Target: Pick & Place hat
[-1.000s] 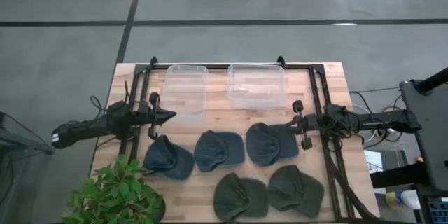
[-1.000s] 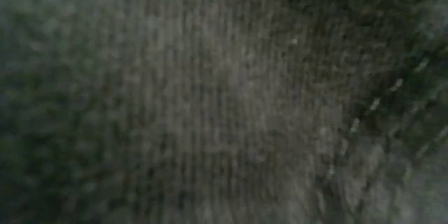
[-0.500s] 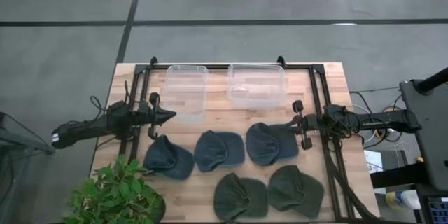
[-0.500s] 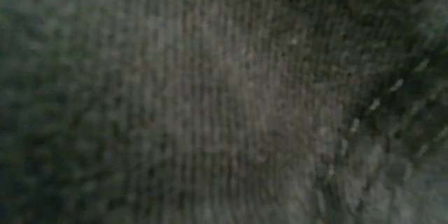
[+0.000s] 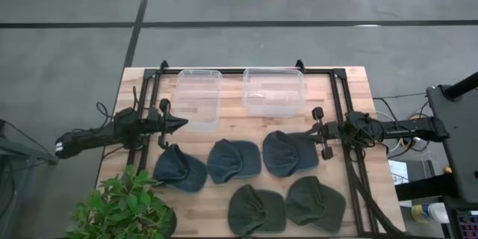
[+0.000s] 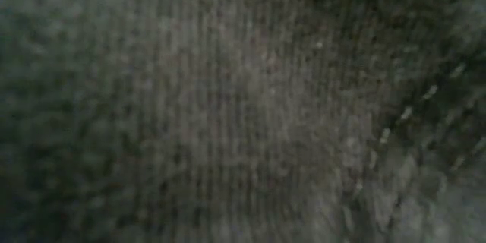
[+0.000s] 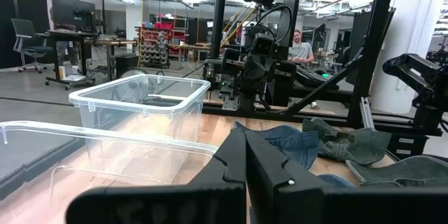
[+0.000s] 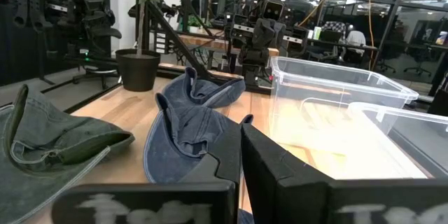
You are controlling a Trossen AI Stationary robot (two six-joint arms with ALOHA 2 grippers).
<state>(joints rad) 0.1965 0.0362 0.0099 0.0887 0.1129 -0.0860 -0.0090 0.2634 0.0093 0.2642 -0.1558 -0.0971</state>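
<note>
Five hats lie crown-up on the wooden table. Three blue ones form a row: left [image 5: 180, 169], middle [image 5: 233, 160], right [image 5: 287, 153]. Two green ones [image 5: 256, 209] [image 5: 315, 203] lie nearer the front edge. My left gripper [image 5: 184, 123] is shut and hovers at the table's left, just far of the left blue hat. My right gripper [image 5: 308, 134] is shut too and hovers by the right blue hat's far right edge. The right wrist view shows a blue hat [image 8: 187, 124] and a green hat [image 8: 49, 147] past the shut fingers [image 8: 241, 131]. Dark cloth [image 6: 243, 106] fills the low view.
Two clear plastic bins [image 5: 198, 97] [image 5: 273, 89] stand side by side at the table's far edge. A potted plant [image 5: 123, 208] sits at the near left corner. Black frame rails [image 5: 340, 112] run along both sides. A person [image 7: 302, 42] sits in the room beyond.
</note>
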